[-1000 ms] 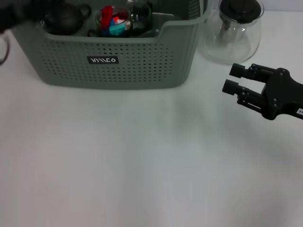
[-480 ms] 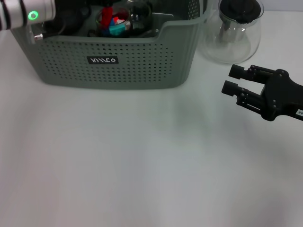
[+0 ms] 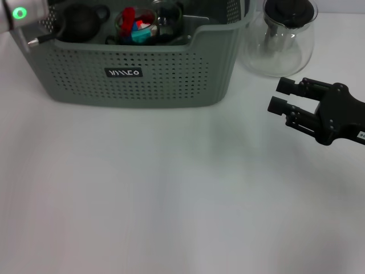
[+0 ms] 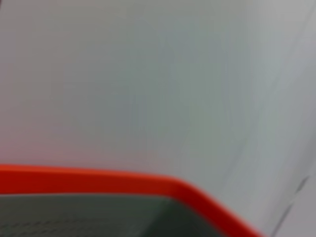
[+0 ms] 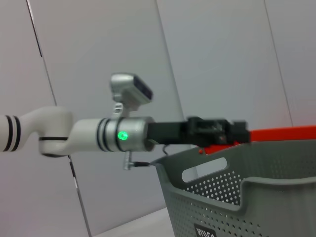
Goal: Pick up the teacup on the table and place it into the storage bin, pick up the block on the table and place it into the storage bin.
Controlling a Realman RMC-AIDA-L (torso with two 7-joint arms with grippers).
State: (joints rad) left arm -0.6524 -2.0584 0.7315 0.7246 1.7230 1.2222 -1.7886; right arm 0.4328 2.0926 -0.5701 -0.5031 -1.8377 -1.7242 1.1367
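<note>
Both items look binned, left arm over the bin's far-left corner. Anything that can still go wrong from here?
Possible risks:
1. The left gripper hangs just above the storage bin rim; a low retreat might clip the wall and drag it.
2. The glass teapot stands close against the bin's right end, so a shoved bin could knock it.
3. The right gripper, open, rests near the teapot; a careless swing could hit the glass.

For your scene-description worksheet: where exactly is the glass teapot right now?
In the head view, the glass teapot stands on the table's far right side, just right of the storage bin and beyond the right gripper.
</note>
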